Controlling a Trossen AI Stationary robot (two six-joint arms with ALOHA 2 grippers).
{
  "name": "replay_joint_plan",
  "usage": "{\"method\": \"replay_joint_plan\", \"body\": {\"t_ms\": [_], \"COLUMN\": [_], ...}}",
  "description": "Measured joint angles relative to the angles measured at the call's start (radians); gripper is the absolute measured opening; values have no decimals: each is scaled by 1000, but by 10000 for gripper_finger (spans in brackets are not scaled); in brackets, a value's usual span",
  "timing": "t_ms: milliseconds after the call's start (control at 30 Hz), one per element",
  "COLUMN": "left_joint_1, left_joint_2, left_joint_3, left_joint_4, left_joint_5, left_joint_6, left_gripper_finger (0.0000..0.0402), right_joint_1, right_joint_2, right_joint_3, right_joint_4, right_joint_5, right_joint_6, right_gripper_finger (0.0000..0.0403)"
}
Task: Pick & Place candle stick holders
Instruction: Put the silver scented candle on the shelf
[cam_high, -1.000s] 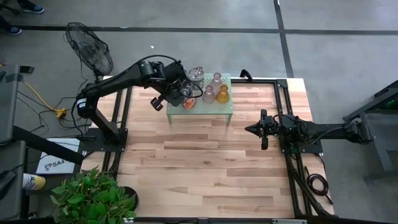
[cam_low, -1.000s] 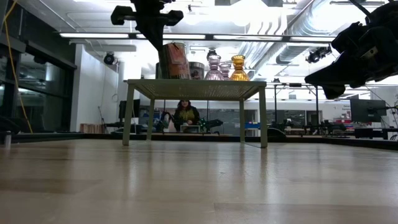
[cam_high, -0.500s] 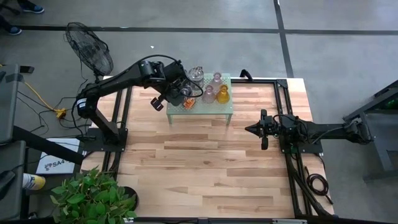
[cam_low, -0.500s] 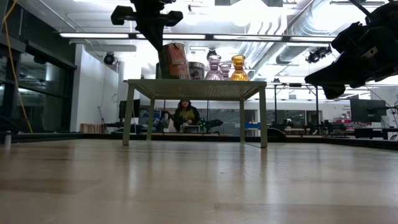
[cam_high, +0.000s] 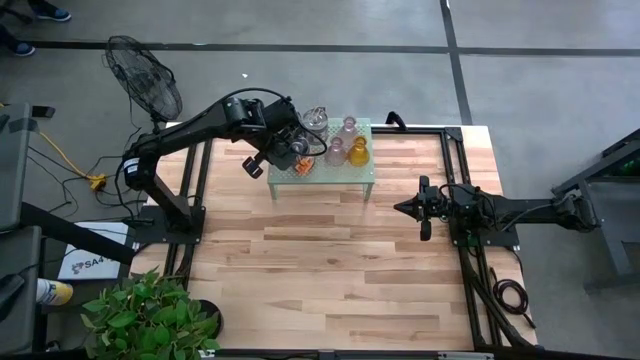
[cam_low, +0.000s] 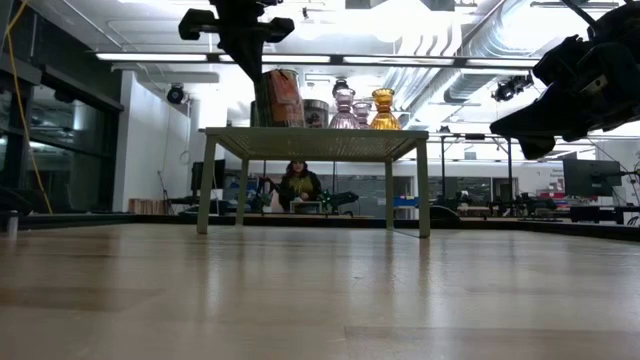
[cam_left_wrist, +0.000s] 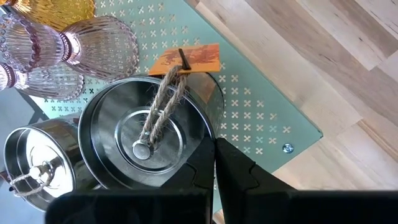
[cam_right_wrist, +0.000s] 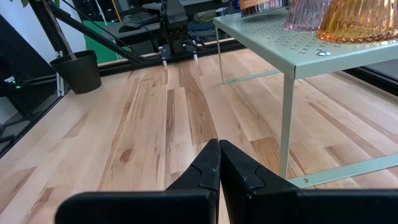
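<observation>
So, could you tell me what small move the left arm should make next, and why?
Probably open the left tool and ease it down around the nearest silvery jar holder. Its fingers are shut beside the jar's rim on the green shelf, gripping nothing, so it cannot lift yet. The right tool waits shut over the table.

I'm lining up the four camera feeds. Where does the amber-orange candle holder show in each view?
High view: amber-orange holder on the green shelf, right end.
Low view: on the shelf top, right of centre.
Left wrist view: only an edge, at the corner.
Right wrist view: its base.
Shared landmark: the green shelf.
</observation>
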Motion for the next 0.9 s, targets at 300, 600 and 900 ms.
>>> {"method": "replay_joint_plan", "body": {"t_ms": [300, 600, 900], "left_joint_1": [0, 0, 0], "left_joint_2": [0, 0, 0], "left_joint_3": [0, 0, 0], "left_joint_4": [10, 28, 42], "left_joint_5": [0, -6, -37], "left_joint_6": [-3, -48, -49], "left_gripper_finger": [0, 0, 0], "right_joint_1": [0, 0, 0], "right_joint_2": [0, 0, 0], "right_joint_3": [0, 0, 0], "right_joint_4": [0, 0, 0], "right_joint_5": [0, 0, 0], "right_joint_6": [0, 0, 0], "right_gripper_finger": [1, 1, 1]}}
